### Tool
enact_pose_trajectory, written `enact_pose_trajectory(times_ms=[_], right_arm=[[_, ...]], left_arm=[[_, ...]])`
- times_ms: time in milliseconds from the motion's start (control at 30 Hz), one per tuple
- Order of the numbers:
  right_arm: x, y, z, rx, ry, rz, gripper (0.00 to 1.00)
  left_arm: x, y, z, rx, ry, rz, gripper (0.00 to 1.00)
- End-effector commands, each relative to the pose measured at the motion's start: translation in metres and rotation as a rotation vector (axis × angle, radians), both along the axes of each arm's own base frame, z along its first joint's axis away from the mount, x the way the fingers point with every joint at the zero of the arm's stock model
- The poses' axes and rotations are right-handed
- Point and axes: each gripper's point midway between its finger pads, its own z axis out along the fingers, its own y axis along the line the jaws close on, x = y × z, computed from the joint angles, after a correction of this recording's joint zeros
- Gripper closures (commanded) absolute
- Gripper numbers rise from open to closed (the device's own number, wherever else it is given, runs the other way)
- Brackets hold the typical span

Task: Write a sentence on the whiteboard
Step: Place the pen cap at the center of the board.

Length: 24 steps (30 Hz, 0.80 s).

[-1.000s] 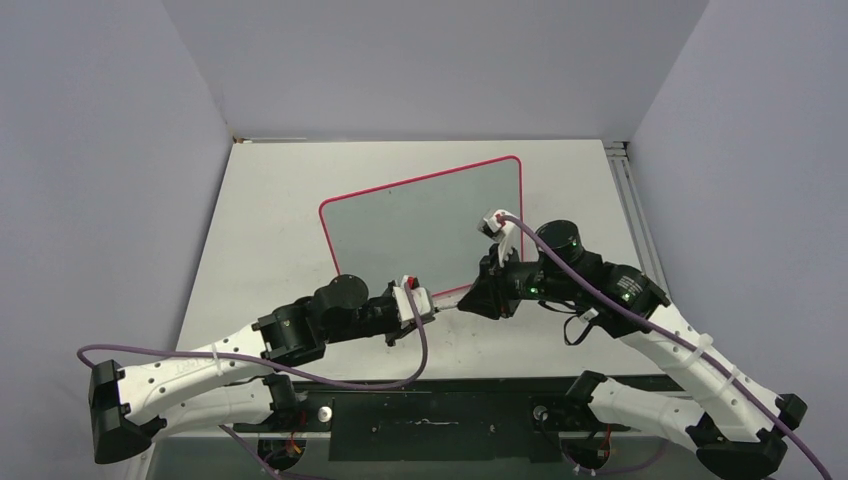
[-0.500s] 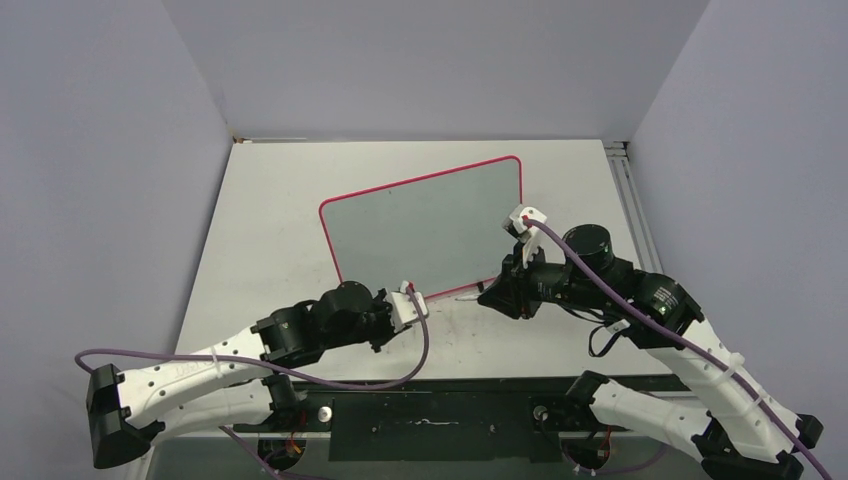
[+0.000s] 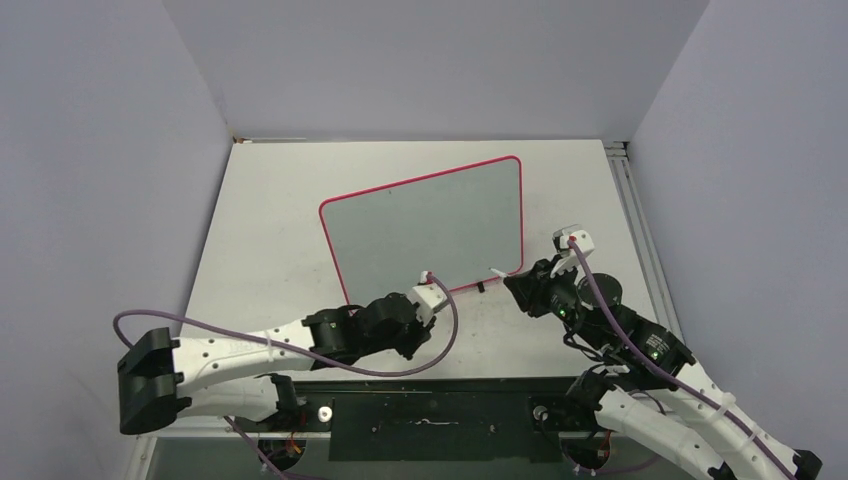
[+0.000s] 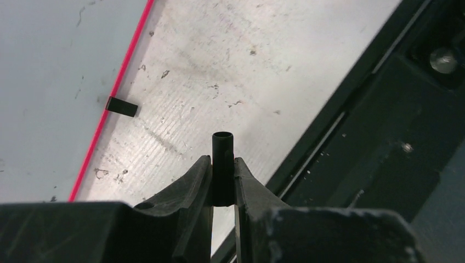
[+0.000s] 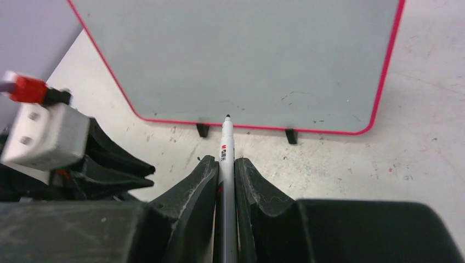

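Note:
The whiteboard lies flat mid-table, pale grey with a thin red rim. No sentence shows on it; its surface carries no lettering in any view. My right gripper is shut on a white marker pen. The bare black tip points at the whiteboard's near edge and reaches just past the rim. From above, that gripper sits off the board's near right corner. My left gripper is shut on a short black pen cap, open end outward. It hovers over bare table beside the board's rim.
Small black feet stick out under the board's near rim, one of them in the left wrist view. The black frame along the table's near edge lies on the near side of the left gripper. A rail runs down the table's right side.
The two grippers met at the board's near edge and have pulled apart. The right arm drew back right with the pen. The left arm swung nearer with the cap.

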Motion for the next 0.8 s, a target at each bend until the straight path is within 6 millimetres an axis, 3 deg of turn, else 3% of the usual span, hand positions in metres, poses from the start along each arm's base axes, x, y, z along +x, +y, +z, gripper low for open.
enact_pose_trajectory(times_ms=[0, 367, 767], right_arm=[[0.028, -0.013, 0.029, 0.143, -0.118, -0.192, 0.95], [0.025, -0.015, 0.019, 0.167, -0.11, -0.197, 0.95], [0.023, -0.022, 0.01, 0.153, -0.101, -0.218, 0.95]], left_arm=[[0.021, -0.014, -0.022, 0.004, 0.039, 0.176, 0.96], [0.041, -0.044, -0.063, 0.061, 0.082, 0.277, 0.96], [0.037, -0.046, -0.097, 0.14, 0.139, 0.305, 0.87]])
